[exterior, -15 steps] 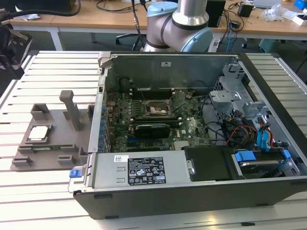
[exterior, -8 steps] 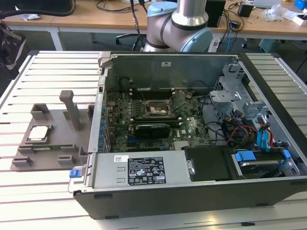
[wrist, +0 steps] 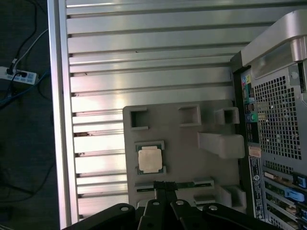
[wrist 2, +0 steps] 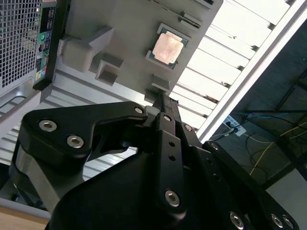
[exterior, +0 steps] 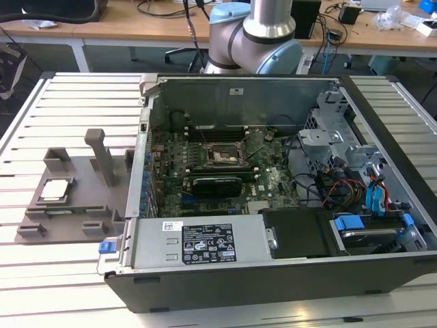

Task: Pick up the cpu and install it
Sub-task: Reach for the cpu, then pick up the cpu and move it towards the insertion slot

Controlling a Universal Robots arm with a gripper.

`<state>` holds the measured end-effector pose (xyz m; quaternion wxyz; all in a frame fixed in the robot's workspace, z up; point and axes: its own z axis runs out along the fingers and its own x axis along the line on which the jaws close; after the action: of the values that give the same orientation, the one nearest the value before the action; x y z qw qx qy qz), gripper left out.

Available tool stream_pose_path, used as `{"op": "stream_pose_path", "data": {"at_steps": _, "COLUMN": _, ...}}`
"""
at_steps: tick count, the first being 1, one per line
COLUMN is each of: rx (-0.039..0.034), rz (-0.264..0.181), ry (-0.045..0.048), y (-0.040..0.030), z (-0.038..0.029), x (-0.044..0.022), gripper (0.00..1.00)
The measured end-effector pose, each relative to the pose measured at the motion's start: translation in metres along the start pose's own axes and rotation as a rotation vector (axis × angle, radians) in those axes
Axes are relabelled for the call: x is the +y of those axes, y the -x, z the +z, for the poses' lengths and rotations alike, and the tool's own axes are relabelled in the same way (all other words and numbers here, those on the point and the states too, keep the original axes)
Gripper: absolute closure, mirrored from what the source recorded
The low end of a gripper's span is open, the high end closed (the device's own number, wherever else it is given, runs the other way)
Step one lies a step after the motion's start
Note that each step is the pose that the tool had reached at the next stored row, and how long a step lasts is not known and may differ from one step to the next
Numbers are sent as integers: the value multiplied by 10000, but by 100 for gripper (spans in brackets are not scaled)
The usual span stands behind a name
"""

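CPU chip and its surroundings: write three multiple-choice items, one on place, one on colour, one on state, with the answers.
1. Where is the chip?
A) on the floor
B) on the plate beside the computer case
C) inside the case

2. What colour is the plate?
A) grey
B) red
C) yellow

3. How is the computer case?
A) shut
B) upside down
C) open on top

Answers:
1 B: the chip lies in a recess of the plate, at the exterior view's left of the case.
2 A: the plate is plain grey in both wrist views.
3 C: the board inside is in plain sight.
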<state>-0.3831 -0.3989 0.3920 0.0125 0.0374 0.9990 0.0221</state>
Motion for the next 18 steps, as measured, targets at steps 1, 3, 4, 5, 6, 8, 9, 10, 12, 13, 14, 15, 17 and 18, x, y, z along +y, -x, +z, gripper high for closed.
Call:
{"op": "stream_pose_path", "data": {"at_steps": 1, "rx": 0, "rz": 1, "ry": 0, "y": -13, "z": 0, "x": -1, "gripper": 89}}
{"op": "stream_pose_path", "data": {"at_steps": 3, "rx": 0, "rz": 0, "ry": 0, "y": -34, "z": 0, "x": -3, "gripper": 89}}
{"op": "stream_pose_path", "data": {"at_steps": 4, "rx": 0, "rz": 0, "ry": -1, "y": -52, "z": -1, "x": -4, "gripper": 89}}
{"op": "stream_pose_path", "data": {"at_steps": 5, "rx": 0, "rz": 0, "ry": -1, "y": -76, "z": -1, "x": -6, "gripper": 89}}
{"op": "stream_pose_path", "data": {"at_steps": 6, "rx": 1, "rz": 0, "ry": -1, "y": -97, "z": -2, "x": -7, "gripper": 89}}
{"op": "stream_pose_path", "data": {"at_steps": 8, "rx": 0, "rz": 0, "ry": 0, "y": -118, "z": -2, "x": -9, "gripper": 89}}
{"op": "stream_pose_path", "data": {"at_steps": 9, "rx": 0, "rz": -1, "ry": -1, "y": -121, "z": -2, "x": -10, "gripper": 89}}
{"op": "stream_pose_path", "data": {"at_steps": 10, "rx": 0, "rz": -1, "ry": -1, "y": -121, "z": -2, "x": -9, "gripper": 89}}
{"op": "stream_pose_path", "data": {"at_steps": 12, "rx": 0, "rz": 0, "ry": 0, "y": -124, "z": -2, "x": -9, "gripper": 89}}
{"op": "stream_pose_path", "data": {"at_steps": 13, "rx": 0, "rz": 0, "ry": 0, "y": -125, "z": -2, "x": -9, "gripper": 89}}
{"op": "stream_pose_path", "data": {"at_steps": 14, "rx": 0, "rz": 0, "ry": 0, "y": -125, "z": -2, "x": -9, "gripper": 89}}
{"op": "stream_pose_path", "data": {"at_steps": 15, "rx": 0, "rz": 0, "ry": 0, "y": -125, "z": -2, "x": -9, "gripper": 89}}
{"op": "stream_pose_path", "data": {"at_steps": 17, "rx": 0, "rz": 0, "ry": 0, "y": -126, "z": -2, "x": -9, "gripper": 89}}
{"op": "stream_pose_path", "data": {"at_steps": 18, "rx": 1, "rz": 0, "ry": -1, "y": -126, "z": -2, "x": -9, "gripper": 89}}
